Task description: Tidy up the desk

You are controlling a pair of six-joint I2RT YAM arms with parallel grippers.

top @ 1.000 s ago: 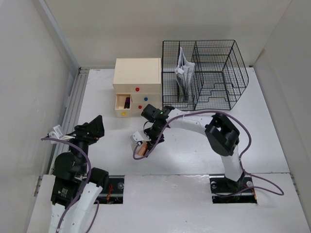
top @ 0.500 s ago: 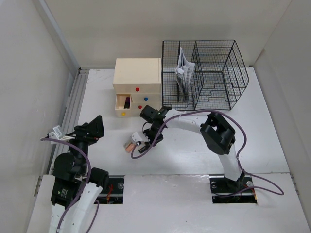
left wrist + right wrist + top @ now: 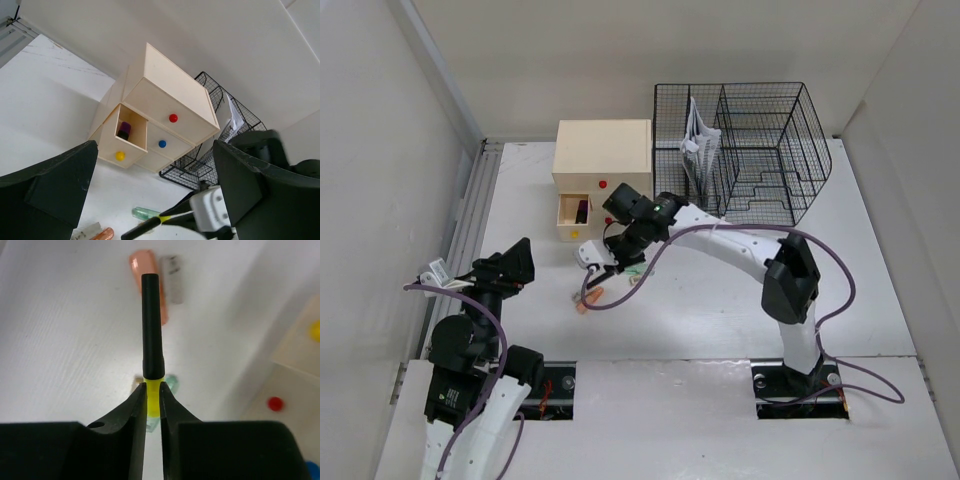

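Across the white desk (image 3: pixel 880 290), which is filling the whole floor of the scene with its ridged rail running down the left side, two robot arms are reaching from the near edge. The right gripper (image 3: pixel 152 396) is holding a black marker (image 3: pixel 151 320) with a yellow band, its fingers clamped together on the yellow end while the black barrel is pointing out ahead of them. A second ago this gripper was sitting low over the middle of the desk; now it is standing farther to the left and far side, close in front of the beige drawer box (image 3: pixel 603 160). That box's lower left drawer (image 3: pixel 573 211), the one with a yellow knob, is hanging open with a dark purple object inside. The marker seems to be heading there, though the black wire organizer (image 3: pixel 750 150) to the right is also possible. An orange capped item (image 3: pixel 582 303) and a pale green item (image 3: pixel 633 270) are lying loose on the desk below the marker, so plenty of tidying is remaining. The left gripper (image 3: pixel 512 262) is waiting at the near left, fingers spread wide apart and holding nothing.
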